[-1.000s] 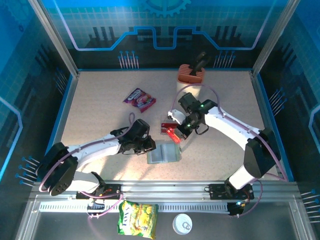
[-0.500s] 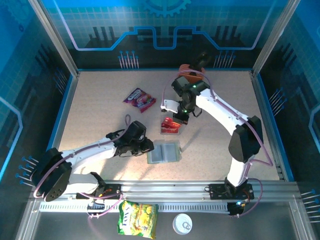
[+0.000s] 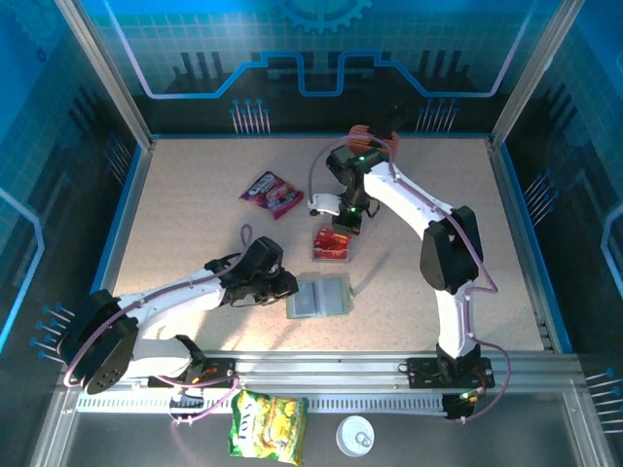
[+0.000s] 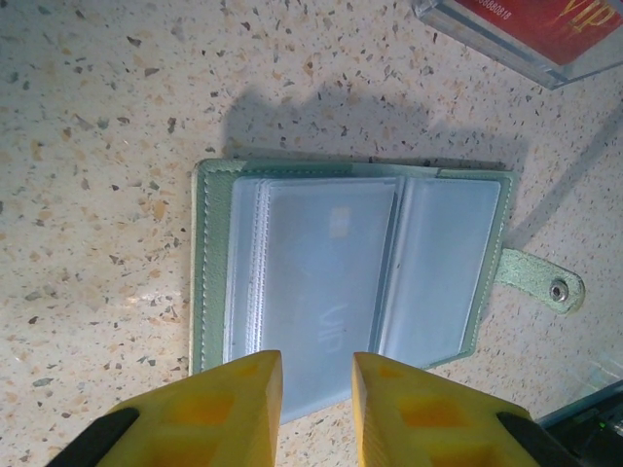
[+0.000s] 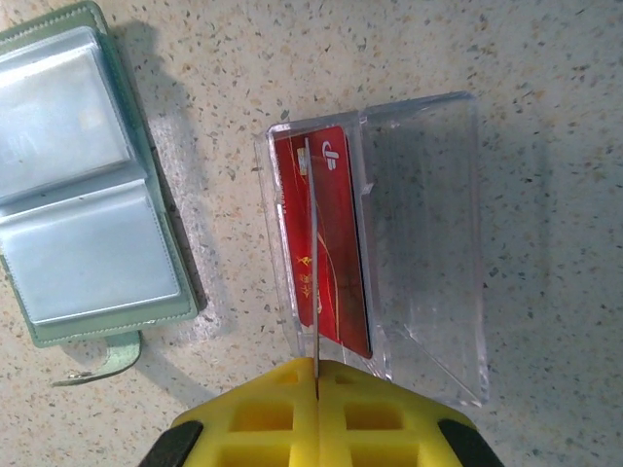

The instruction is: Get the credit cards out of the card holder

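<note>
The card holder lies open and flat on the table, pockets up, its snap tab out to one side; faint lettering under the middle leaf suggests one of the credit cards sits inside. The left gripper hangs over the holder's near edge, jaws a narrow gap apart with the leaf's edge between them; whether they nip it cannot be told. If they pull on the leaf alone, the light holder would likely lift or slide instead of giving up its card. Just beside the holder stands the clear box with a red card in it. Above it the right gripper has its jaws pressed together on a thin card seen edge-on. That card could catch the box's wall, tip the box, or twist out of so slim a pinch. Bare table lies beyond the box on its far side, and the snack packet is well apart. The tightest spot is between holder and box, where both arms work close together.
</note>
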You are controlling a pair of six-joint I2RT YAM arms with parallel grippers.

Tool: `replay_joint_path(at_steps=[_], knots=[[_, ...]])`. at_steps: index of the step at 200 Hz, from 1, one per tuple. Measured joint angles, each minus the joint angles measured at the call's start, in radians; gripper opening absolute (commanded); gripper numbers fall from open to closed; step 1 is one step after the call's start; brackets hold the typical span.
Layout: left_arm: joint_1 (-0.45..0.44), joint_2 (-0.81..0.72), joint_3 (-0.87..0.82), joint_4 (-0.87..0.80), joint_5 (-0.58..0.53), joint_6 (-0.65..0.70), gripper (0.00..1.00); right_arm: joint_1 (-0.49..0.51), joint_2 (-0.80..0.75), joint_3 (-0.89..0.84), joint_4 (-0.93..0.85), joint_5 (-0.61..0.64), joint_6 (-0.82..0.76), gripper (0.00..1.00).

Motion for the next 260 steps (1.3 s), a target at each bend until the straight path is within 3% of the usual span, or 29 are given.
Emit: replay_joint_path(at_steps=[28,80,148,190,244,260], knots=[[0.0,-0.003,0.0,0.0,-0.004,0.0,0.25,0.0,0.026,0.0,0.003,0.0,-0.001,0.01],[0.0,-0.014,-0.014,-0.001,-0.007,0.0,0.26,0.0,0.042,-0.001,0.004,0.0,0.0,0.19],[0.002,-0.016,-0.018,0.0,-0.008,0.0,0.24,0.001,-0.033,-0.103,0.089,-0.037,0.09,0.21],[0.006,-0.016,-0.021,0.003,-0.014,0.0,0.19,0.019,-0.206,-0.298,0.264,-0.078,0.323,0.22],[0.006,0.019,-0.042,0.027,-0.013,0.0,0.13,0.127,-0.382,-0.61,0.567,-0.148,0.737,0.13],[0.006,0.032,-0.05,0.043,-0.01,0.0,0.11,0.154,-0.404,-0.667,0.627,-0.159,0.845,0.04]])
